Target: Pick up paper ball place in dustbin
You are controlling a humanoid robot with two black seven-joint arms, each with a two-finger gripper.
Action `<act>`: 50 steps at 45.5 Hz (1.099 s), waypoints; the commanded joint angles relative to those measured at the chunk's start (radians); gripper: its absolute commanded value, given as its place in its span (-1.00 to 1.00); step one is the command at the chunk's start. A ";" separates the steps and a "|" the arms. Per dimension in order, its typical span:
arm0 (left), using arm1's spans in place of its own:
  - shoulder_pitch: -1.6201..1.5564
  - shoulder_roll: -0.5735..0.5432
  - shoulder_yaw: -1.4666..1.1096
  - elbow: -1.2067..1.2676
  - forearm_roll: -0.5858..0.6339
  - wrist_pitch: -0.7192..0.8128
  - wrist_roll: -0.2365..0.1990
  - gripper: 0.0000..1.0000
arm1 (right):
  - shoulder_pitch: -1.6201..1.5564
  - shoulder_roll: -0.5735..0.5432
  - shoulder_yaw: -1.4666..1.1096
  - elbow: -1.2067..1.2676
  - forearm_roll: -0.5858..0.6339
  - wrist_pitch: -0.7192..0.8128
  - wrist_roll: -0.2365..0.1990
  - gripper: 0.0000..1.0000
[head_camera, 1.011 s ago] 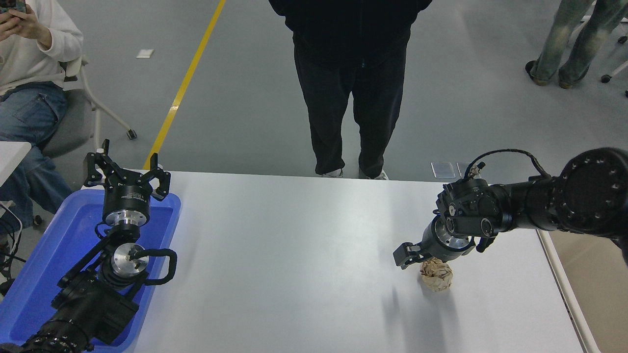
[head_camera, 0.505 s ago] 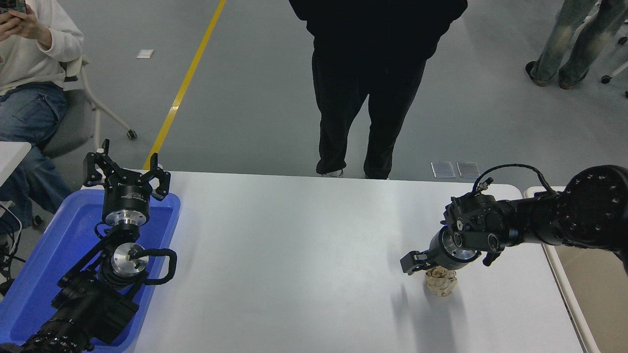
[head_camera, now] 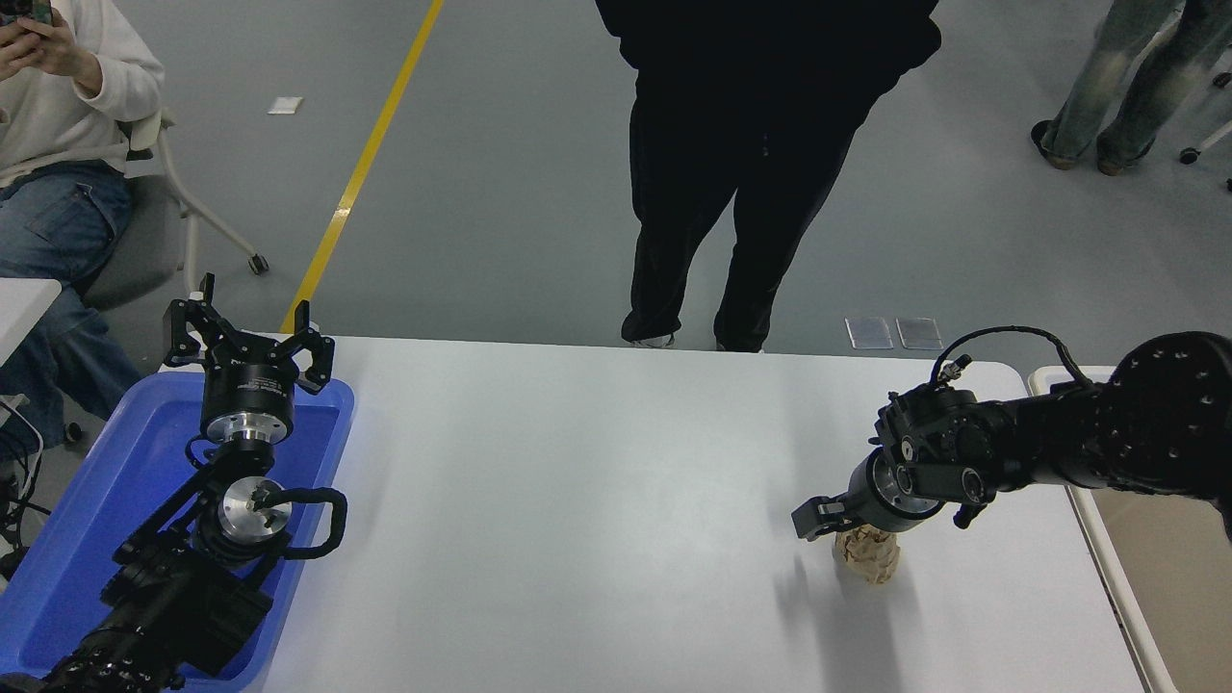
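right pincer (head_camera: 847, 527): open just above the tan crumpled paper ball (head_camera: 869, 558), which rests on the white worktop (head_camera: 577, 500)
beige plastic dustbin (head_camera: 1145, 539): beside worktop's right edge, likely drop-off
left pincer (head_camera: 245, 342): spread, parked over blue tray (head_camera: 58, 539)

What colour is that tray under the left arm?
Blue: the tray shows plainly in the head view.

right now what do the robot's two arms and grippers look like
Both arms are black with bare silver metal rings at the wrists. The left gripper has black claw-like jaws on a round black body bearing a small white label, with a black cable looping beside the wrist. The right gripper has a thin black cable arching above its blocky wrist, and a bolt-studded round joint.
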 commanded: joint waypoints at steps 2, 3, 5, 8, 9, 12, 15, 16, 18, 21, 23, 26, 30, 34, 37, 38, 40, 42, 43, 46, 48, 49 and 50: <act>0.000 0.000 0.000 0.000 0.000 0.000 0.000 0.98 | -0.006 -0.001 -0.002 -0.001 -0.010 -0.008 0.000 0.94; 0.000 0.000 0.000 0.000 0.001 0.000 0.000 0.98 | -0.007 -0.001 -0.003 -0.001 -0.011 -0.009 0.000 0.94; 0.000 0.000 0.000 0.000 0.000 0.000 0.000 0.98 | -0.007 -0.003 -0.003 -0.001 -0.011 -0.009 0.000 0.91; 0.000 0.000 0.000 0.000 0.000 0.000 0.000 0.98 | -0.007 -0.003 -0.005 -0.001 -0.014 -0.009 0.000 0.87; 0.000 0.000 0.000 0.000 0.000 0.000 0.000 0.98 | -0.007 -0.003 -0.005 -0.001 -0.019 -0.009 0.000 0.85; 0.000 0.000 0.000 0.000 0.001 0.000 0.000 0.98 | -0.007 -0.003 -0.005 -0.001 -0.028 -0.009 0.000 0.79; 0.000 0.000 0.000 0.000 0.001 0.000 0.000 0.98 | -0.007 -0.003 -0.006 -0.001 -0.030 -0.009 0.000 0.70; 0.000 0.000 0.000 0.000 0.000 0.000 0.000 0.98 | -0.007 -0.004 -0.008 -0.001 -0.031 -0.009 0.000 0.66; 0.000 0.000 0.000 0.000 0.001 0.000 0.000 0.98 | -0.007 -0.004 -0.008 -0.001 -0.031 -0.009 0.000 0.57; 0.000 0.000 0.000 0.000 0.000 0.000 0.000 0.98 | -0.010 -0.004 -0.011 -0.001 -0.033 -0.009 0.001 0.38; 0.000 0.000 0.000 0.000 0.000 0.000 0.000 0.98 | -0.010 -0.004 -0.011 -0.001 -0.039 -0.009 0.001 0.30; 0.000 0.000 0.000 0.000 0.000 0.000 0.000 0.98 | -0.010 -0.004 -0.012 -0.001 -0.051 -0.011 0.001 0.16; 0.000 0.000 0.000 0.000 0.000 0.000 0.000 0.98 | -0.013 -0.004 -0.012 -0.001 -0.063 -0.022 0.001 0.05; 0.000 0.000 0.000 0.000 0.000 0.000 0.000 0.98 | -0.022 -0.013 -0.012 -0.001 -0.063 -0.037 0.003 -0.10; 0.000 0.000 0.000 0.000 0.000 0.000 0.000 0.98 | -0.026 -0.020 -0.012 -0.001 -0.065 -0.040 0.003 -0.27; 0.000 0.000 0.000 0.000 0.000 0.000 0.000 0.98 | -0.026 -0.020 -0.012 -0.001 -0.066 -0.040 0.005 -0.38; 0.000 0.000 0.000 0.000 0.000 0.000 0.000 0.98 | -0.026 -0.021 -0.014 -0.001 -0.066 -0.037 0.009 -0.66; 0.000 0.000 0.000 0.000 0.000 0.000 0.000 0.98 | -0.030 -0.023 -0.014 -0.001 -0.073 -0.037 0.012 -0.88; 0.000 0.000 0.000 0.000 0.000 0.000 0.000 0.98 | -0.030 -0.023 -0.014 -0.001 -0.076 -0.036 0.012 -0.99; 0.000 0.000 0.000 0.000 0.000 0.000 0.000 0.98 | -0.032 -0.027 -0.012 0.001 -0.079 -0.034 0.012 -1.00; 0.000 0.000 0.000 0.000 0.000 0.000 0.000 0.98 | -0.027 -0.033 -0.012 0.001 -0.077 -0.032 0.014 -1.00; 0.000 -0.002 0.000 0.000 0.000 0.000 0.000 0.98 | -0.024 -0.039 -0.012 0.001 -0.076 -0.031 0.014 -1.00; 0.000 0.000 0.000 0.000 0.000 0.000 0.000 0.98 | -0.019 -0.046 -0.012 0.002 -0.074 -0.029 0.017 -1.00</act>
